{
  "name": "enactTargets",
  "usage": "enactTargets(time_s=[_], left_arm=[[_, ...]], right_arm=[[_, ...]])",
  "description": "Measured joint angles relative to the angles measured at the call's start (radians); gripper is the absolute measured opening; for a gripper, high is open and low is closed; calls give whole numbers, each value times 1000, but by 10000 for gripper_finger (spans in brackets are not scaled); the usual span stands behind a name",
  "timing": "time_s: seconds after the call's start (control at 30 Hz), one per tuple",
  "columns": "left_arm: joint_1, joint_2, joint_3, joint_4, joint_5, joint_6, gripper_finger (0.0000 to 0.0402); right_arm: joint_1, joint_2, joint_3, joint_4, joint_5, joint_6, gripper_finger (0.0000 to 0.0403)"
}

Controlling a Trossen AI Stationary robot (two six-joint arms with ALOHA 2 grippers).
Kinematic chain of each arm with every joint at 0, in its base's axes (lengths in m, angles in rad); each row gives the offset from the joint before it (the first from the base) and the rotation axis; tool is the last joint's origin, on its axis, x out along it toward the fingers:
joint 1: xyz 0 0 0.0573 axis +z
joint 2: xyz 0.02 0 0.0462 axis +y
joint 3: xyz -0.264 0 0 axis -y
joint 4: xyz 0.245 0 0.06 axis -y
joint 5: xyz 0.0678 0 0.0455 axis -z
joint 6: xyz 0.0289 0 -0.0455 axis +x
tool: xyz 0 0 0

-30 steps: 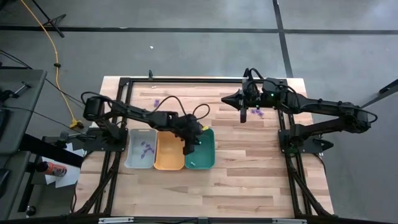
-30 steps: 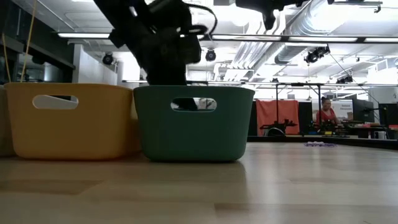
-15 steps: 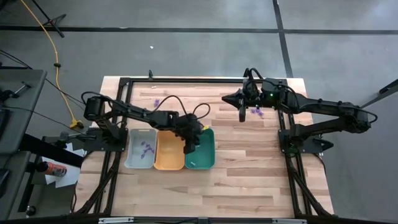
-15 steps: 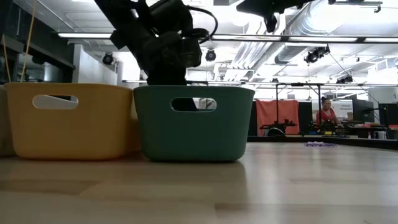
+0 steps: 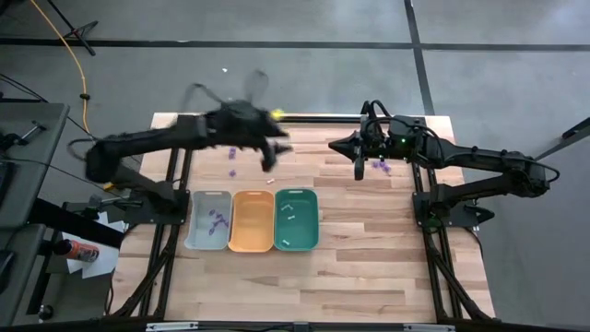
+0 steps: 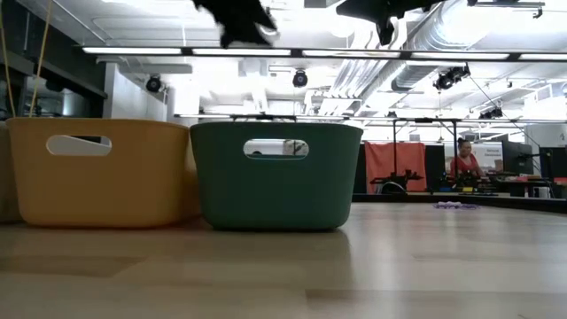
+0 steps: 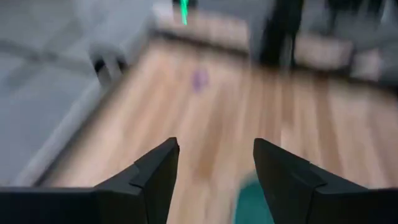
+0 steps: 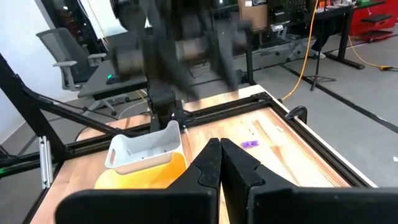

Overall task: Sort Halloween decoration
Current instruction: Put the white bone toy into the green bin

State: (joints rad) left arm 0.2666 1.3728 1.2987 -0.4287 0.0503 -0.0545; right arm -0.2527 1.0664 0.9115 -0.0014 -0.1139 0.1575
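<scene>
High view: tiny purple Halloween pieces (image 5: 231,153) lie just beside the blurred left claw (image 5: 268,159).
Its fingers stand released, empty; right claw (image 5: 359,171) clenched, empty.

Left tool (image 7: 214,165) spread, raised — right tool (image 8: 221,163) closed, hovering.

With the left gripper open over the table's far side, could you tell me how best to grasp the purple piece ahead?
Probably from straight above, across its middle: the purple piece lies low on bare table with nothing close beside it, so the left gripper, fingers open, can straddle it. Its outline is too blurred to pick a narrower side.
</scene>
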Motion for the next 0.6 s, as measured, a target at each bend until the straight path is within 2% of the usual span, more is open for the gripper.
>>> enactTargets(time_s=[0.13, 0.33, 0.47, 0.6], left_arm=[[28, -185, -68, 164, 13, -37, 197], [-21, -397, -317, 419, 9, -128, 195], [-75, -450, -486, 540, -36, -220, 193], [-99, -448, -560, 586, -57, -275, 193]], right_arm=[[0, 0, 0, 16, 0, 0, 0], [0, 0, 0, 29, -1, 0, 0], [0, 0, 0, 33, -1, 0, 0], [0, 1, 0, 75, -2, -1, 0]])
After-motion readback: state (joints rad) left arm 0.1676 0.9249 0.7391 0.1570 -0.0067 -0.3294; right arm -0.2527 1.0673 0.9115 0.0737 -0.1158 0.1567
